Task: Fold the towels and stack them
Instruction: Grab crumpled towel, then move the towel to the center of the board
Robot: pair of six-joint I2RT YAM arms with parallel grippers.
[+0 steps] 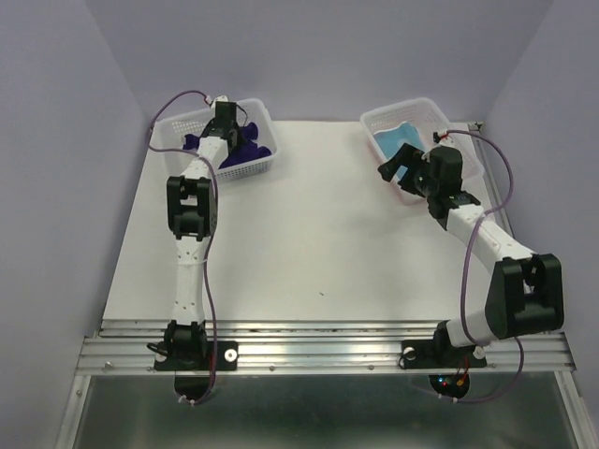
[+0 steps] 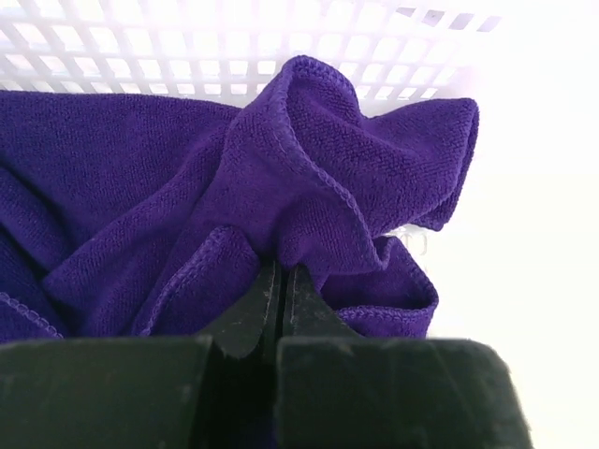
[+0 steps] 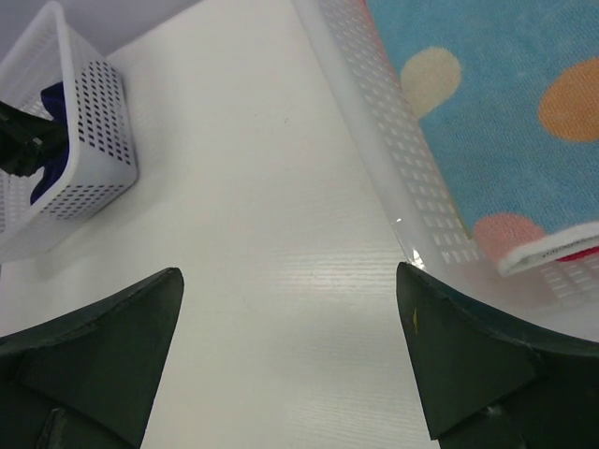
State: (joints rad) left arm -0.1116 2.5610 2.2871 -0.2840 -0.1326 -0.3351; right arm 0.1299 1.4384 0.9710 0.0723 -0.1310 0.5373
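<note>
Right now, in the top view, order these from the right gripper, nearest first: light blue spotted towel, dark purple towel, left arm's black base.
1. Light blue spotted towel, in right basket.
2. Dark purple towel, in left basket.
3. Left arm's black base, near-left edge.

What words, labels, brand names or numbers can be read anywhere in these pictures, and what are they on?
None can be read.
The purple towel shows only plain cloth and stitching, no tag.
The blue spotted towel shows only coloured dots, no letters.
The left basket and the right basket carry no marking that can be made out.
</note>
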